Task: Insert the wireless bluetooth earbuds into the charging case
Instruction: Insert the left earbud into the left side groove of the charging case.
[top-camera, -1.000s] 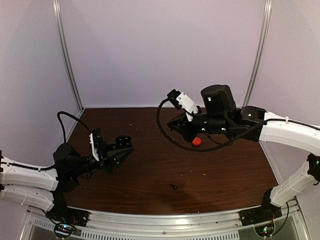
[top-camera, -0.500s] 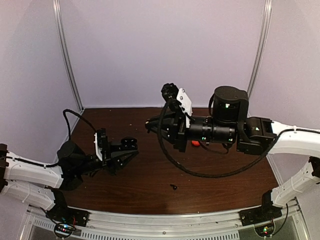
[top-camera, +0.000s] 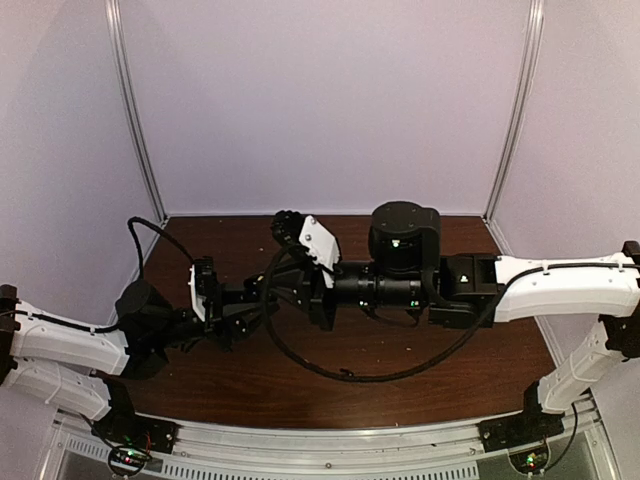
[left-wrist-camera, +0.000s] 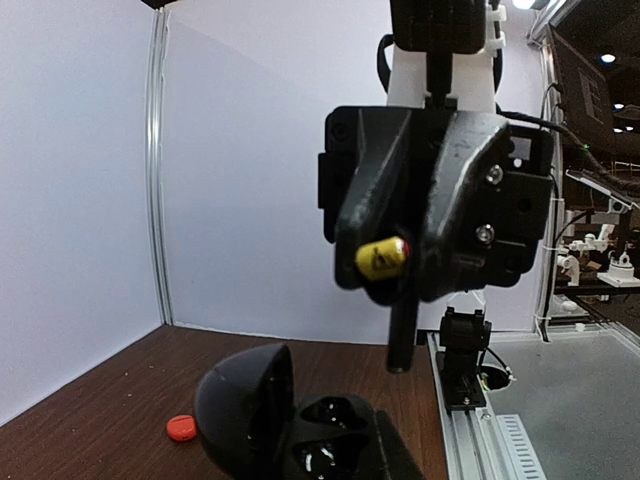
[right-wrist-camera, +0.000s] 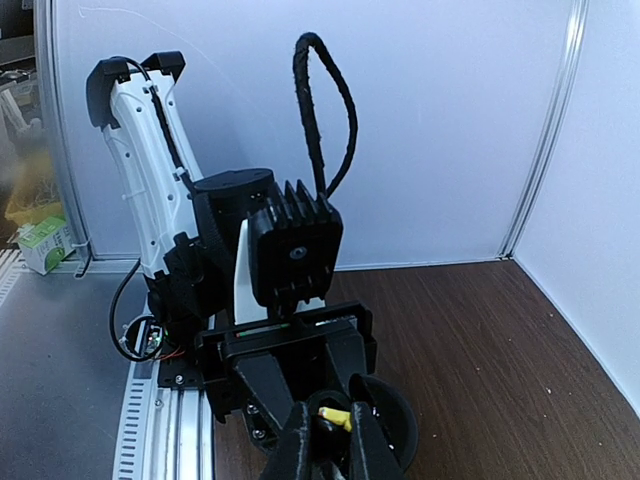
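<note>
Left wrist view: the right gripper (left-wrist-camera: 400, 276) pinches a tiny yellow-and-red plastic earbud (left-wrist-camera: 382, 258) just above the round black plastic charging case (left-wrist-camera: 262, 408) (lid open), which the left gripper (top-camera: 241, 307) clamps. A small red-orange plastic object (left-wrist-camera: 181, 428) lies apart on the dark wooden table (left-wrist-camera: 95, 395).

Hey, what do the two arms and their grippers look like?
Both arms have white shells with black joints. The left arm and right arm each carry a looping black cable. The left gripper and right gripper are black, with blocky fingers.
</note>
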